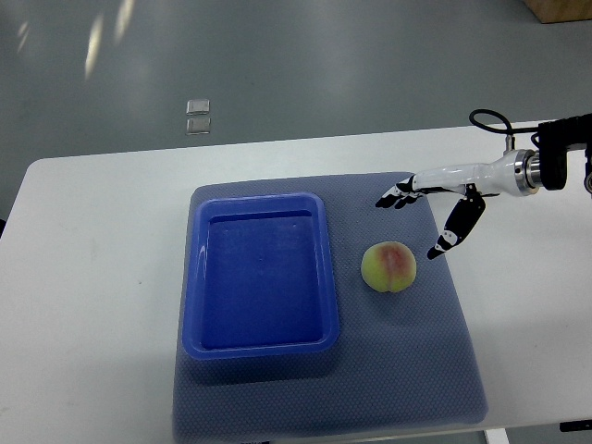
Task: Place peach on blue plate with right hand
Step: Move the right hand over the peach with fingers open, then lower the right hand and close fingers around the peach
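Observation:
A yellow-green peach (388, 266) with a pink blush lies on the blue-grey mat (407, 361), just right of the blue plate. The blue plate (194, 277) is a rectangular tray with raised walls, and nothing lies in it. My right hand (413, 222) reaches in from the right edge. It hovers just up and right of the peach, fingers spread, thumb pointing down toward the peach, holding nothing. It does not touch the peach. The left arm is not in view.
The mat lies on a white table (92, 277) whose far edge runs along the top. A black cable loops at the right wrist (490, 120). Grey floor lies beyond the table, with two small square marks (198, 116).

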You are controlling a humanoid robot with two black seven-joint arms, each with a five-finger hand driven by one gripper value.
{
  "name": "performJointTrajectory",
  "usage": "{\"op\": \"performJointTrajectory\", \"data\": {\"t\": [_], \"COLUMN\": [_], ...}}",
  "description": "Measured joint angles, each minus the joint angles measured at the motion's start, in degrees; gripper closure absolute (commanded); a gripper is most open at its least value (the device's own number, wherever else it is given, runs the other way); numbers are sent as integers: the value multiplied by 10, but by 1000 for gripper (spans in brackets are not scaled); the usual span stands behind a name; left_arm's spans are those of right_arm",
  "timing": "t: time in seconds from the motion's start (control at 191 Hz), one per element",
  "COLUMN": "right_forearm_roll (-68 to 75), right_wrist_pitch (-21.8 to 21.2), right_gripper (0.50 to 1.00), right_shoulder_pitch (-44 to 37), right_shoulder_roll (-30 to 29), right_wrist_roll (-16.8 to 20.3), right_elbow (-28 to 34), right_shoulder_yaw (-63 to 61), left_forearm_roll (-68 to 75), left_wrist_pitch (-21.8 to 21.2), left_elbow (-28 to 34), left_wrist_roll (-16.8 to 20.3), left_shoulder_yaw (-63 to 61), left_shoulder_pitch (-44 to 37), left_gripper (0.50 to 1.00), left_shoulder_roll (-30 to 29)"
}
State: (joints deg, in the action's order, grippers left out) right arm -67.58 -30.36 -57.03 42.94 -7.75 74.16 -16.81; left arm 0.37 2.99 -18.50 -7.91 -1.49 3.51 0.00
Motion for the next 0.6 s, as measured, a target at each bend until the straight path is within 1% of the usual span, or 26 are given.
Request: {"op": "performJointTrajectory", "data": {"t": [0.178, 0.377, 0.529, 0.555, 0.602], "right_forearm_roll": [-3, -6, -7, -7, -7], "right_wrist_pitch": [49, 80, 109, 112, 117], "right_gripper": [572, 574, 576, 587, 589], "right_shoulder_pitch": [30, 58, 80, 84, 89], "right_shoulder_roll": [-19, -28, -48, -50, -54], "right_wrist_roll": [0, -1, -1, -1, -1], "right_elbow": [-2, -4, -20, -21, -23], "right_shoulder_yaw": [1, 1, 2, 2, 2], "left_forearm_roll": [0, -1, -1, -1, -1], "left_wrist_pitch": [0, 0, -1, -1, -1], "left_elbow": [1, 1, 1, 1, 1], "left_wrist_roll": [0, 0, 0, 0, -1], "left_shoulder_yaw": [0, 0, 0, 0, 0], "left_shoulder_pitch": [0, 0, 0, 0, 0], "left_gripper": [500, 500, 500, 500, 500], "left_shoulder_roll": [0, 0, 0, 0, 0]}}
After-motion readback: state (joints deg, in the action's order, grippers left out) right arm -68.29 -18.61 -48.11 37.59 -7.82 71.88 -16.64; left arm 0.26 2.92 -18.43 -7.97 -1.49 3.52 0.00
